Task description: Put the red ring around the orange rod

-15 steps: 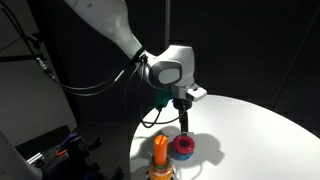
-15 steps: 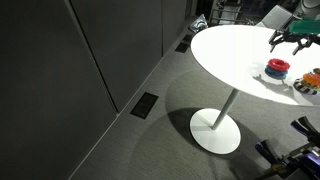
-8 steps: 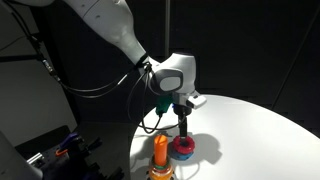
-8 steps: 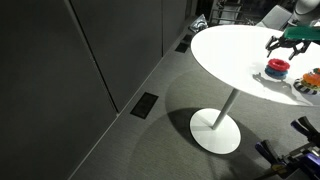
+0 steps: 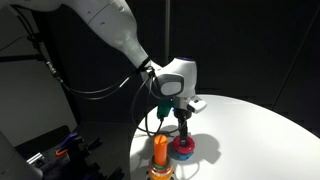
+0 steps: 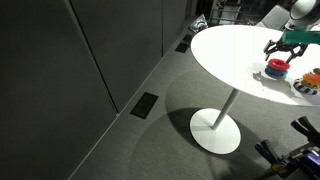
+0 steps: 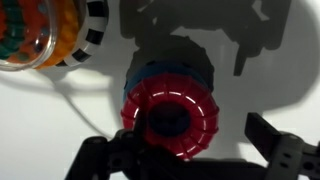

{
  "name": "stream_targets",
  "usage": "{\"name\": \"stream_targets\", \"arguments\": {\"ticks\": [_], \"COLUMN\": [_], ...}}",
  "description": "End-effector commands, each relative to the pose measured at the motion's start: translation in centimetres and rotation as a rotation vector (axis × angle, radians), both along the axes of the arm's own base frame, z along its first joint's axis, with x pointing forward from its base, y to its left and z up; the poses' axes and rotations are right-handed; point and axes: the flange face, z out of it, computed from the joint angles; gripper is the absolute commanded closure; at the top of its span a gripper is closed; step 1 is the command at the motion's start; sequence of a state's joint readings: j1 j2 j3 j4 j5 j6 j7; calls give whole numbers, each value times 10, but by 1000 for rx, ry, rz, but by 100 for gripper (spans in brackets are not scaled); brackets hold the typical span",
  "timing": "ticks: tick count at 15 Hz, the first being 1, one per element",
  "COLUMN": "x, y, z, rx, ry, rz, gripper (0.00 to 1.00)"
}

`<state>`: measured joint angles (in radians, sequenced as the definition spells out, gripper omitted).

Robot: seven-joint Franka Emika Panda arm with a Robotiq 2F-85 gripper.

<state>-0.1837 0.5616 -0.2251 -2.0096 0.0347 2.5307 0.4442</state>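
Exterior view: the gripper hangs straight above the red ring. The ring lies flat on a blue ring on the white table, just beside the upright orange rod. The arm reaches in from the upper left, wrist pointing down.

Exterior view: the same ring sits under the gripper.

Wrist view: the ring lies hole upward on a blue ring. It is nearer the left of the 2 fingers, which stand apart and hold nothing. Judgement: a straight descent may not bracket it.

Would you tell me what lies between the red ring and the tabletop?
A blue ring; the red ring sits stacked on it, clearest in the wrist view.
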Motion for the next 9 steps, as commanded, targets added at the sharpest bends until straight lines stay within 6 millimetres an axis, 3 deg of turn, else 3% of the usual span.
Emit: {"name": "stream_targets", "arguments": {"ticks": [1, 5, 6, 7, 9], "x": [7, 9, 10, 10, 10], "y": [-8, -8, -8, -8, -9], "z": [-1, -5, -6, -7, -8], "rx": [9, 12, 13, 13, 13], "ry": [-10, -8, -7, -6, -4], "rz": [27, 44, 47, 49, 51], "gripper": [0, 4, 8, 19, 23]}}
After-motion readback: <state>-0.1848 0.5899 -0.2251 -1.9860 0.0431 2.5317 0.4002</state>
